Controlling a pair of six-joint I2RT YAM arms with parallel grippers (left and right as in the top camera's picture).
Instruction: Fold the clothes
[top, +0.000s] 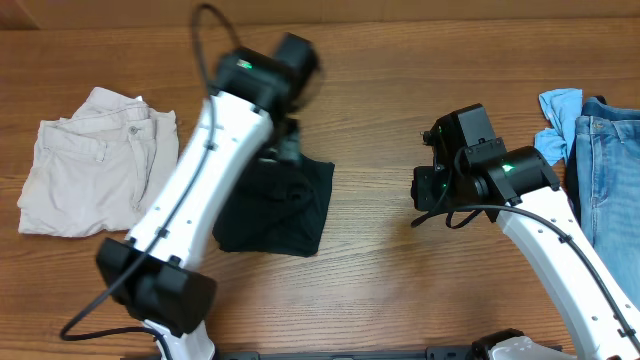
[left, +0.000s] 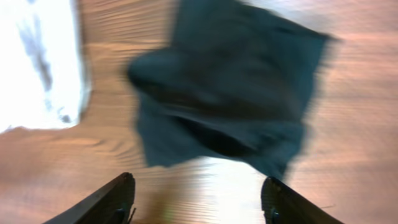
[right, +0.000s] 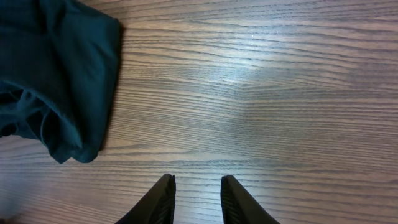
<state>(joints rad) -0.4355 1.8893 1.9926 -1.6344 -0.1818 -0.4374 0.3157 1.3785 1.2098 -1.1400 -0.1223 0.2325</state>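
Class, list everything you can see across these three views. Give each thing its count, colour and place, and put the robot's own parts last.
T-shirt: one, black-navy, bunched, in the middle.
Shorts: one pair, cream-white, at the left.
Jeans: one pair, blue denim, at the right edge.
Cloth: one, light blue, beside the Jeans.
Table: one, brown wood, under everything.
Left arm: one, white and black, over the T-shirt.
Right arm: one, white and black, over bare wood.
Left gripper: one, black, open, empty.
Right gripper: one, black, open, empty.

Cream shorts (top: 90, 160), blue jeans (top: 605, 175), wooden table (top: 380, 280)
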